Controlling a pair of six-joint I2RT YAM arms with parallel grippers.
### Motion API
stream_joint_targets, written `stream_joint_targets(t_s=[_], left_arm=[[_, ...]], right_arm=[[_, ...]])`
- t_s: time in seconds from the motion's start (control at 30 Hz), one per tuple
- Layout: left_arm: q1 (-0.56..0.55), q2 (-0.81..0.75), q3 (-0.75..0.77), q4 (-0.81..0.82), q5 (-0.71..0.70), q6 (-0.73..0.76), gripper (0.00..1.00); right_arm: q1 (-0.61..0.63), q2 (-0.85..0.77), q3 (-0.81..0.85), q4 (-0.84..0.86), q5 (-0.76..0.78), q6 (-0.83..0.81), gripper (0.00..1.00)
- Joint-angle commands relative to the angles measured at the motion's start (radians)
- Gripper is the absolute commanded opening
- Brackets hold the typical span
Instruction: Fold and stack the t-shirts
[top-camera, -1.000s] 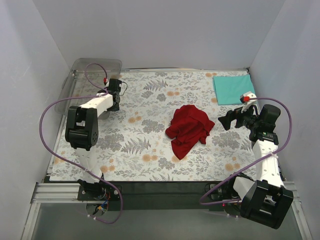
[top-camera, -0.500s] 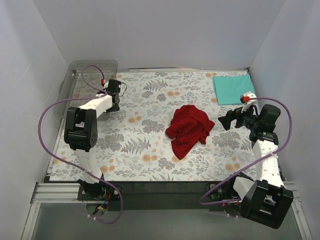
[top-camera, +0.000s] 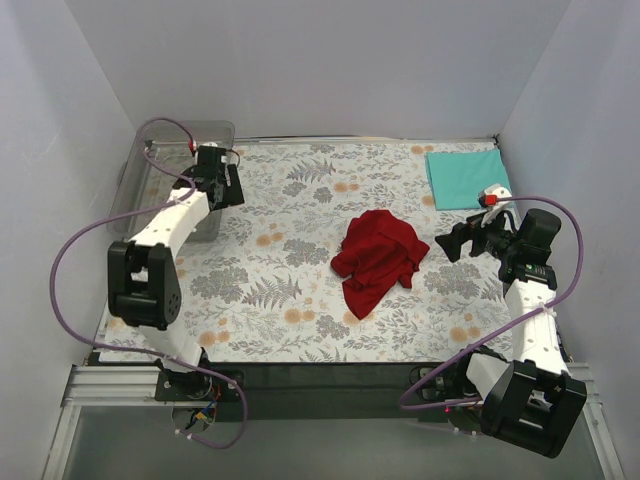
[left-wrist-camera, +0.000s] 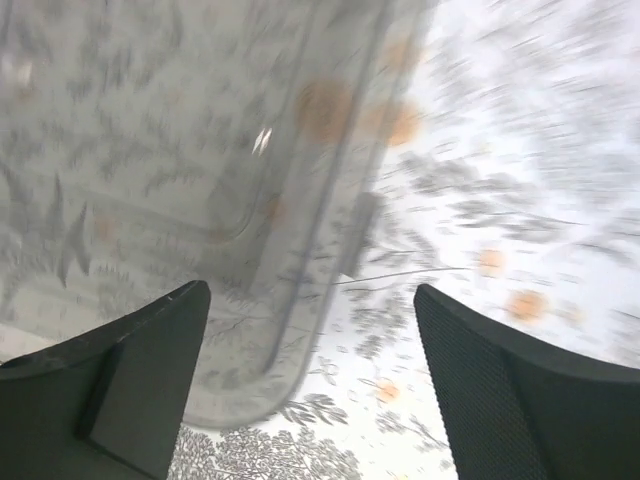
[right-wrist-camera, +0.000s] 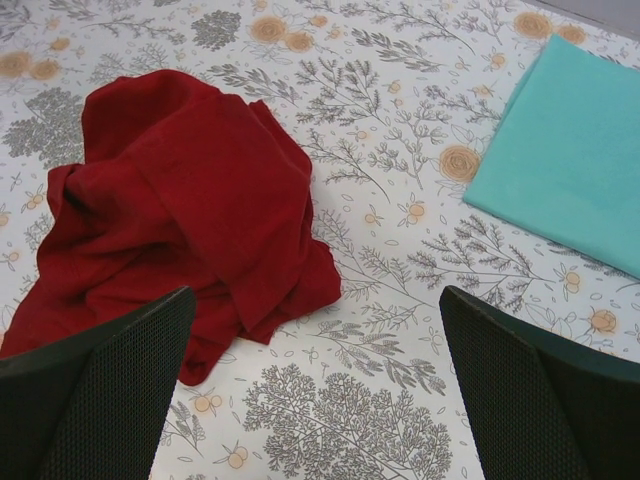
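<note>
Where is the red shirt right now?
In the top view, the crumpled deep red cloth t-shirt lies near the middle of the flower-patterned table, left of the right hand and the flat teal t-shirt.

A deep red soft cloth t-shirt (right-wrist-camera: 180, 200) lies crumpled in a heap near the middle of the counter (right-wrist-camera: 400, 330), whose white cover is printed with grey leaves and orange flowers. A light teal cloth t-shirt (right-wrist-camera: 580, 170), flat and smooth, lies at the upper right, well apart from the red one. The black jaws stand wide apart at the two bottom corners.
</note>
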Motion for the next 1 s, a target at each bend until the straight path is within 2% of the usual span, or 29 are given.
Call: stream_joint_targets(t_s=[0.0,0.03,0.07,0.13,0.17,0.23,0.27,0.33,0.37,0.4,0.47,0.53,0.7,0.8,0.9,0.97], left_arm=[[0.002,-0.299,-0.011,0.137,0.222,0.061,0.86],[0.002,-0.345,-0.069,0.162,0.300,0.072,0.89],[0.002,-0.420,-0.147,0.226,0.343,0.070,0.98],[0.003,-0.526,-0.279,0.344,0.627,0.057,0.98],[0.003,-0.553,-0.315,0.398,0.705,0.047,0.98],[0.002,-0.597,-0.439,0.457,0.962,0.015,0.98],[0.002,-0.601,-0.473,0.475,0.963,0.015,0.98],[0.002,-0.602,-0.516,0.521,1.070,-0.028,0.97],[0.002,-0.599,-0.538,0.529,1.093,-0.043,0.97],[0.000,-0.595,-0.568,0.527,1.127,-0.063,0.97],[0.000,-0.594,-0.588,0.527,1.135,-0.069,0.97],[-0.001,-0.611,-0.605,0.521,1.115,-0.065,0.97],[-0.003,-0.657,-0.617,0.510,1.100,-0.051,0.97],[-0.003,-0.651,-0.614,0.510,1.112,-0.055,0.97],[-0.003,-0.642,-0.613,0.514,1.124,-0.065,0.97],[-0.004,-0.644,-0.614,0.514,1.126,-0.068,0.97]], right_arm=[[-0.001,0.000,0.001,-0.064,-0.153,-0.117,0.99],[0.000,0.005,0.001,-0.088,-0.185,-0.181,0.98],[0.002,0.012,0.009,-0.149,-0.240,-0.224,0.98],[0.046,0.060,0.042,-0.227,-0.241,-0.333,0.98],[0.066,0.078,0.086,-0.287,-0.223,-0.350,0.97],[0.179,0.148,0.150,-0.335,-0.114,-0.393,0.95],[0.216,0.165,0.170,-0.337,-0.076,-0.393,0.95],[0.282,0.199,0.199,-0.334,-0.001,-0.367,0.91],[0.360,0.242,0.238,-0.334,0.039,-0.353,0.88],[0.393,0.265,0.257,-0.334,0.120,-0.321,0.82],[0.472,0.326,0.307,-0.332,0.219,-0.297,0.77],[0.514,0.365,0.346,-0.326,0.291,-0.255,0.70],[0.636,0.463,0.426,-0.326,0.434,-0.223,0.61],[0.658,0.486,0.426,-0.325,0.481,-0.205,0.56],[0.661,0.505,0.435,-0.315,0.514,-0.174,0.42],[0.661,0.496,0.441,-0.315,0.528,-0.169,0.29]])
